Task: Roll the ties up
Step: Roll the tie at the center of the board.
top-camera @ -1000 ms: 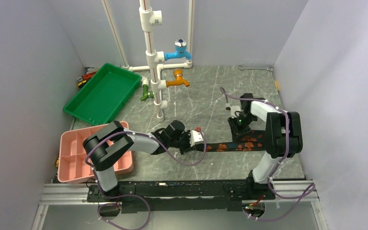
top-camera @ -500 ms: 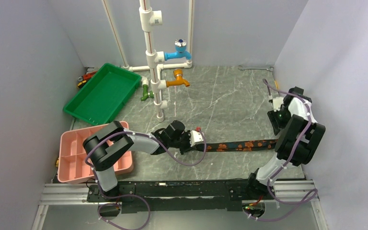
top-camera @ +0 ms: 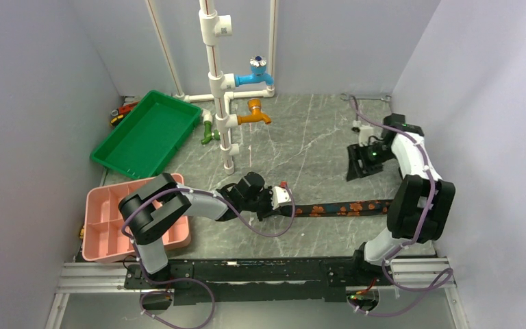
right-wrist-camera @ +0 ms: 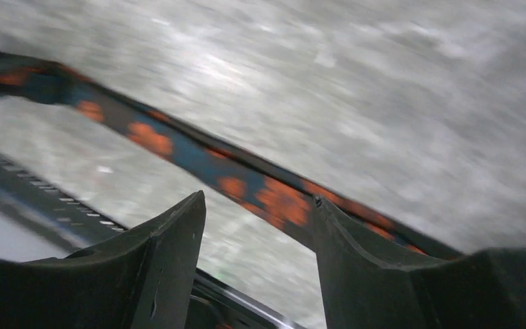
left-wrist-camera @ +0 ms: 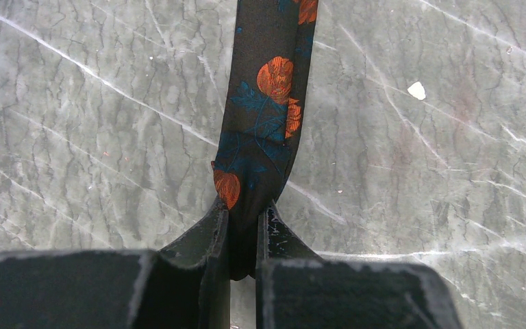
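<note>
Grey marbled table [top-camera: 301,137] ran between pale walls, with white pipework [top-camera: 214,82] at the back and a green tray [top-camera: 144,137] off to the left. Across its near part the tie [top-camera: 346,207] lay flat in a nearly straight line, from mid-table towards the right arm, whose elbow hid the far end.

The left claw [left-wrist-camera: 244,229] was clenched on the tie's near end, the cloth pinched on edge between its fingers, just as it had been a second before.

The change was on the right. A second before, the right claw [right-wrist-camera: 257,209] had been down on the flowered stretch of the tie. Now it had let go, swung out and back, and hung over bare table behind the tie, well apart from it. Its fingers stood apart with nothing between them. Its own view was smeared, which suggested it was moving.

The tie looked straighter than before, so the laying-out seemed done. No coil showed anywhere along it, so rolling had not begun. The next move probably called for turning the held end over on itself.
</note>
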You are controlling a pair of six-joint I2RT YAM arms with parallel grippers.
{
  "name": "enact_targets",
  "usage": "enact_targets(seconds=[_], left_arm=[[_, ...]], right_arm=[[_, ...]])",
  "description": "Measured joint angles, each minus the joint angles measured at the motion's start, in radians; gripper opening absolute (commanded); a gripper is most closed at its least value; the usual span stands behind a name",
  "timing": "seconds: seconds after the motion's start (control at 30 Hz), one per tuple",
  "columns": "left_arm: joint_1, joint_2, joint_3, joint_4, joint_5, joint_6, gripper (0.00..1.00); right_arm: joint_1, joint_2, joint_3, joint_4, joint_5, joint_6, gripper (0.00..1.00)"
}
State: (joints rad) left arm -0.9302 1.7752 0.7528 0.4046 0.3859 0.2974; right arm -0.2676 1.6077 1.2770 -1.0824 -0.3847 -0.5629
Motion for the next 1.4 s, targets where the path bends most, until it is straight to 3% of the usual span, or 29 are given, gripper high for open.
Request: enact_targets(seconds=[0.2,0.33,0.63,0.9,1.13,1.23,1.3,1.4], left_arm=[[0.000,0.001,0.008,-0.014,0.000,0.000,0.00],[0.000,0.001,0.010,-0.018,0.000,0.000,0.00],[0.000,0.001,0.010,-0.018,-0.002,-0.007,0.00],[0.000,0.000,0.010,-0.020,-0.002,-0.007,0.00],[0.000,0.000,0.015,-0.029,-0.002,-0.013,0.00],[0.000,0.001,0.018,-0.033,-0.002,-0.019,0.01],[0.000,0.001,0.018,-0.033,-0.002,-0.023,0.13],[0.002,0.000,0.014,-0.026,-0.002,-0.029,0.44]], right_arm=[[0.217,0.002,-0.178,0.123,-0.341,0.283,0.55],[0.312,0.029,-0.286,0.222,-0.455,0.444,0.54],[0.496,0.091,-0.351,0.429,-0.515,0.629,0.50],[0.537,0.200,-0.364,0.530,-0.506,0.680,0.45],[0.572,0.214,-0.364,0.584,-0.502,0.698,0.26],[0.577,0.222,-0.364,0.585,-0.499,0.692,0.06],[0.577,0.226,-0.364,0.583,-0.499,0.684,0.00],[0.577,0.235,-0.359,0.576,-0.494,0.668,0.00]])
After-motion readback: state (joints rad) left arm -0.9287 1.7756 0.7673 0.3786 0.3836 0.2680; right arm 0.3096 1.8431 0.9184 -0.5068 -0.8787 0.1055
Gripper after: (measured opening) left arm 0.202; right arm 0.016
